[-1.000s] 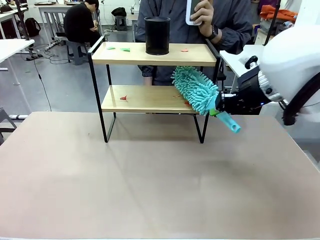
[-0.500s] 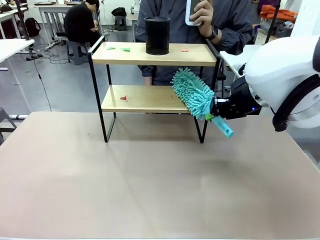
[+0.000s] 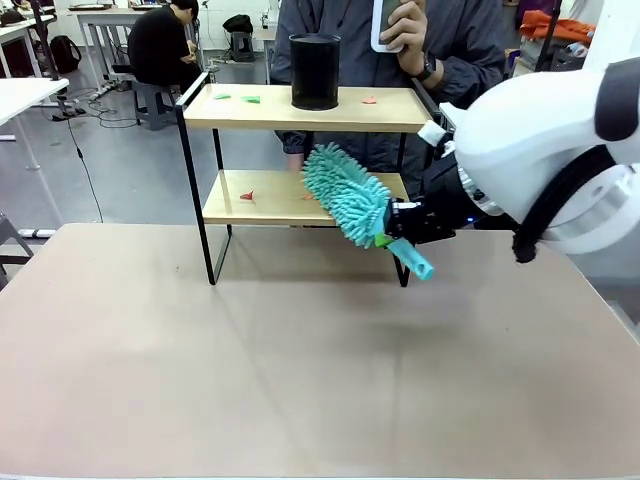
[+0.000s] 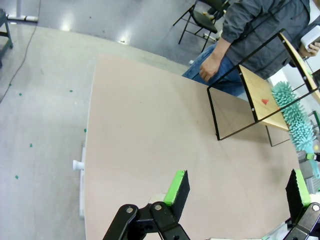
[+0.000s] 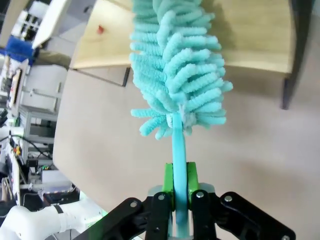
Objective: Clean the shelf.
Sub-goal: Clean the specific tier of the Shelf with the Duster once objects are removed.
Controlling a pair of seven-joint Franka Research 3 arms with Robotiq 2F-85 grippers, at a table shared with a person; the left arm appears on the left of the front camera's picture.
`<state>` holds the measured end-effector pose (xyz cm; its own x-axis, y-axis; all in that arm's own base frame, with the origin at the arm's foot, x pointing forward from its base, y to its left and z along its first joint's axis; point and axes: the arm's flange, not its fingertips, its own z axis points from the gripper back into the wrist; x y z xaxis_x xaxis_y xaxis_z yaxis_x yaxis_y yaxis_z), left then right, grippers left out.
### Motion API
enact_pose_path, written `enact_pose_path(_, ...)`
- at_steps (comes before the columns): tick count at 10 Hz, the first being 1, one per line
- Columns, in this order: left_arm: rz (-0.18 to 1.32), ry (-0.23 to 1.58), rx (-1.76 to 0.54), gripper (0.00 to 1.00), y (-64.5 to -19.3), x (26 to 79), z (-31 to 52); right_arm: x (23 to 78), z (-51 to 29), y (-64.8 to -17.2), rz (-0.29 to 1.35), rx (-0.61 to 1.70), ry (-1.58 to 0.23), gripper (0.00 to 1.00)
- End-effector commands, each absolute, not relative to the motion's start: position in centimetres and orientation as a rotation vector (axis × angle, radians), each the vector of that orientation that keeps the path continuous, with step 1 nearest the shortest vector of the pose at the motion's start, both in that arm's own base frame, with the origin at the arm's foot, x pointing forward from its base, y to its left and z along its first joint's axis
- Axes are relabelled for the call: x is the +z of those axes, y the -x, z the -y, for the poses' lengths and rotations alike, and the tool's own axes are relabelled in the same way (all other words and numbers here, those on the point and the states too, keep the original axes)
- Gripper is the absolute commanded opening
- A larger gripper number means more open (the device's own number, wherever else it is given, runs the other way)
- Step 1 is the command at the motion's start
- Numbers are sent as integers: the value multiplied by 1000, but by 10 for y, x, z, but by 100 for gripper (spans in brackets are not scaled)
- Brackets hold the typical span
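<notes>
**Duster held at the shelf's lower board**

The shelf [image 3: 275,200] stands on its four black legs at the far side of the worktop [image 3: 300,350], just in front of a person.

On its top board stands a black cylindrical container [image 3: 315,70], upright and about at the middle. From this low angle its inside is hidden, so what it holds cannot be told. Around it on the same board lie two green scraps [image 3: 250,99] to its left and a red scrap [image 3: 369,100] to its right. On the lower board another red scrap [image 3: 247,195] lies towards the left end.

The right jaws are clamped on the thin handle of a teal duster [image 3: 345,200], with the green pads [image 5: 168,177] pressed to either side of it. The duster is tilted, its fluffy head up and to the left over the right half of the lower board and the handle's end pointing down to the right. Whether the head touches the wood cannot be told.

The left jaws stand wide with nothing between the green pads [image 4: 176,186], above the near part of the worktop and well away from the shelf.

The person's hand [image 3: 408,30] holds a white object [image 3: 383,30] above the shelf's right end.
</notes>
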<state>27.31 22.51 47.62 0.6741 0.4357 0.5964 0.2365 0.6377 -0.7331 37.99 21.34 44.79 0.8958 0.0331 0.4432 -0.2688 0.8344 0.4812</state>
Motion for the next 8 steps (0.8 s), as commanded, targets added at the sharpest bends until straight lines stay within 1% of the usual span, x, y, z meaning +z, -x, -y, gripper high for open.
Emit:
enact_pose_path(1,880,905,113,100,-274,475,-224,444,-233,-392,386,236,-595,12)
enact_pose_path(5,880,905,113,100,-274,475,-224,442,-265,-395,356,330,-611,12)
enact_pose_path(6,880,905,113,100,-274,475,-224,442,-268,-392,324,373,-645,12)
enact_pose_path(8,880,905,113,100,-274,475,-224,444,-256,-388,206,424,-730,12)
